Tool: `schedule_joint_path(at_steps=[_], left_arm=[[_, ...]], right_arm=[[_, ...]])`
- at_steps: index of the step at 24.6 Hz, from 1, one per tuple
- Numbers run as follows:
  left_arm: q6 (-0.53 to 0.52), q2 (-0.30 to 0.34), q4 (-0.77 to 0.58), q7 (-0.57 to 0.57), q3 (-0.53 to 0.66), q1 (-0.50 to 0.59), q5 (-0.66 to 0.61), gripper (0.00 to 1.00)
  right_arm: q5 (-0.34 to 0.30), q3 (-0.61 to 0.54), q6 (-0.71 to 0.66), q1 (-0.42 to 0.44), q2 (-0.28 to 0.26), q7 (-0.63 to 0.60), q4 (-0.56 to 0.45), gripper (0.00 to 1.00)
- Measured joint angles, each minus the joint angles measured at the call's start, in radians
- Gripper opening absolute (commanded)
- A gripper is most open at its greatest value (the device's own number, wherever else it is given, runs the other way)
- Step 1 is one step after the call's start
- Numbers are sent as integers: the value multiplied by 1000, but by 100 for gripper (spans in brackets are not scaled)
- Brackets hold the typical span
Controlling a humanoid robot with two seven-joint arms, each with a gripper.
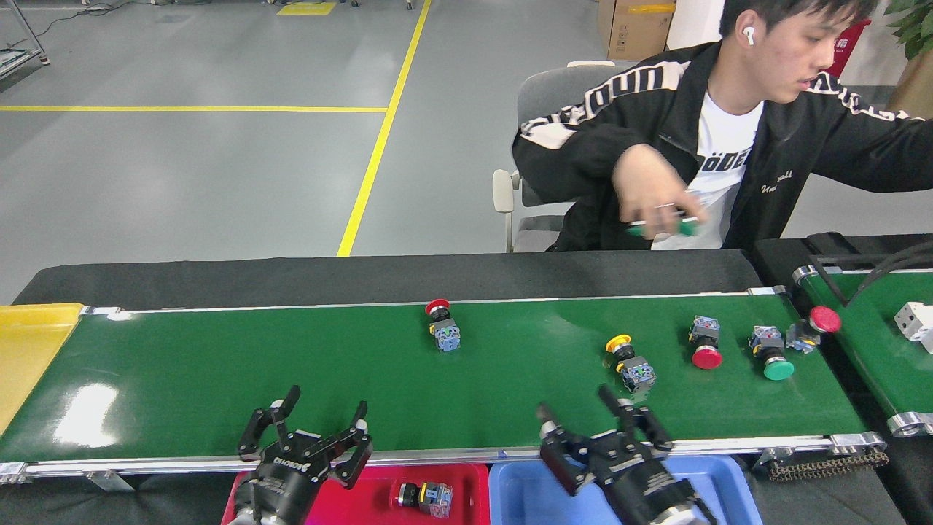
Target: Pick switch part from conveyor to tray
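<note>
Switches lie on the belt (291, 364). The yellow-capped switch (630, 362) sits just beyond the right claw (579, 419), which is spread and empty; the left claw (323, 415) is spread too. Probably light, rigid, prone to rolling; grip its blocky body.

A person (729, 146) in a black jacket is seated well beyond the jaws of the right gripper (576, 408), a bit off to their right, and a grey chair (554, 87) can be seen just behind. A cardboard box (634, 25) is parked on the floor even further back. A yellow floor line (372, 146) is painted far ahead of the jaws of the left gripper (324, 408). Way off to the right of the right jaws, a shorter green belt (867, 328) is draped with black cables (889, 262), and a white block (915, 321) is sat on it.
</note>
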Motion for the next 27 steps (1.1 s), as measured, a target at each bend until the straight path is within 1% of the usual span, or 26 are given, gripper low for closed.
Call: schedule_joint_path(at_steps=[3,5,9,11,13,15,17,19,22,23,24,25,26,27], left_arm=[[26,-23,86,-12,-2,-70,-46,100],[45,-33,157,-15,-2,-123,-64,100],[64,-38,267,-16,-3,-206,-70,100],[67,-38,286,-16,-3,-230,-70,100],[68,-47,303,-16,-3,-250,-70,100],[69,-55,334,-16,-3,-270,-70,100],[69,-58,371,-17,-4,-291,-70,100],[69,-58,403,-19,-4,-304,-70,100],[70,-58,481,-17,-1,-354,-70,100],[70,-58,522,-15,1,-380,-70,97],[72,-58,559,-14,2,-402,-70,91],[74,-57,593,-11,4,-420,-70,82],[74,-57,623,-9,4,-438,-68,74],[75,-57,643,-8,4,-450,-66,59]], right_arm=[[0,-26,2,84,-8,-57,0,96],[1,-27,3,107,-15,-69,0,96],[14,-23,8,100,-15,-77,0,94],[50,10,35,74,-12,-82,2,94],[107,99,97,23,0,-78,20,94],[143,218,202,-53,2,-62,92,94],[152,338,313,-149,1,-49,198,94],[152,422,411,-240,2,-42,298,94],[145,516,522,-352,8,-38,450,94],[143,542,546,-377,15,-32,495,94],[143,560,558,-391,17,-23,529,91],[142,567,569,-395,18,-17,545,83],[141,571,572,-395,18,-11,554,69],[141,573,574,-395,18,-8,558,47]])
